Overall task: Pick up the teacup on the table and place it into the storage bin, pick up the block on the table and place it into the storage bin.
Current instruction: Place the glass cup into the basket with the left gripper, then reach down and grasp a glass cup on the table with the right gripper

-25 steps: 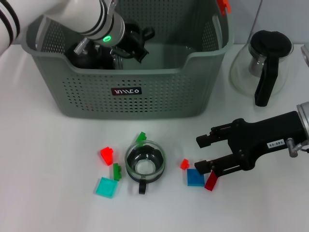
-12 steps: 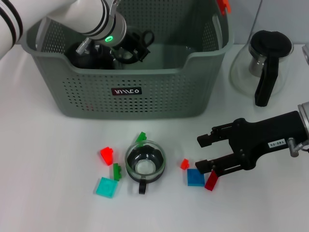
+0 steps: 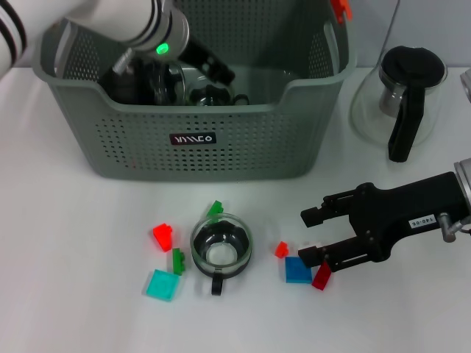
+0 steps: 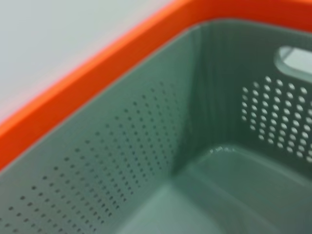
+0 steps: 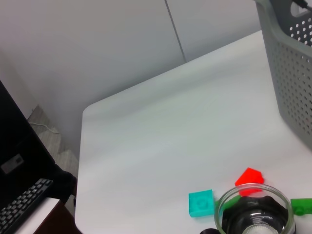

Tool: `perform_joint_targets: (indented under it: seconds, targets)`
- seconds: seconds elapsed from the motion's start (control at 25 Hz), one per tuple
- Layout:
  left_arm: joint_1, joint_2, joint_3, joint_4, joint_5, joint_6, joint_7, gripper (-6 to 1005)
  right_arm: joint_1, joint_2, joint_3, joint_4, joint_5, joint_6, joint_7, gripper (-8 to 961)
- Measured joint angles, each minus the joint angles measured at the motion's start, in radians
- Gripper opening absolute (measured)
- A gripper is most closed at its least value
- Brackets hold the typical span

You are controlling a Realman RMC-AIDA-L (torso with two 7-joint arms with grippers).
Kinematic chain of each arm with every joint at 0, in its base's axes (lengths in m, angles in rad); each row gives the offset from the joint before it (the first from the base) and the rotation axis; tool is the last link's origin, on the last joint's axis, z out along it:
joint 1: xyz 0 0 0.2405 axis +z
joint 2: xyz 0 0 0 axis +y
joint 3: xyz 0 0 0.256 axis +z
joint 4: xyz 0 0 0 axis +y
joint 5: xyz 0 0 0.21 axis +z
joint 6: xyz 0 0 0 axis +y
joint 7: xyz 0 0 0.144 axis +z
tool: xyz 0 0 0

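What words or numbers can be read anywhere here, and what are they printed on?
Black label on the front wall of the storage bin: white lettering, stylised or upside down from the head view; cannot be read with confidence.
White sticker on the black right hand: small dark characters, too small to read.
Keyboard seen from the right wrist: key legends too small to read.
No other text shows.

— What rests on the white surface (image 3: 66, 243)?

— The storage bin (image 3: 221, 125) at the back, a glass teapot (image 3: 401, 99) beside it. In front, a glass teacup (image 3: 221, 250) stands amid scattered blocks: red (image 3: 163, 236), green (image 3: 215, 210), teal (image 3: 161, 284), blue (image 3: 297, 270).
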Motion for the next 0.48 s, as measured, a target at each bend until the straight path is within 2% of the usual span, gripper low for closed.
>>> perform_joint_targets:
  seconds: [0.12,0.24,0.36,0.48]
  targets:
    - [0.03,-0.001,-0.022,0.116,-0.013,0.039,-0.029,505,0.0,0.0,0.005,0.0,0.0,0.0,-0.005,775]
    - [0.074,-0.012,-0.071,0.289,-0.054,0.114,-0.044,626,0.001,-0.003,0.007,0.0,0.0,0.0,-0.005,775]
    - [0.131,-0.021,-0.115,0.48,-0.154,0.228,-0.035,700,0.003,-0.008,0.009,0.0,0.0,-0.002,-0.005,775]
    - [0.213,-0.022,-0.125,0.648,-0.313,0.354,0.012,751,0.004,-0.01,0.012,0.0,0.0,-0.002,-0.004,776]
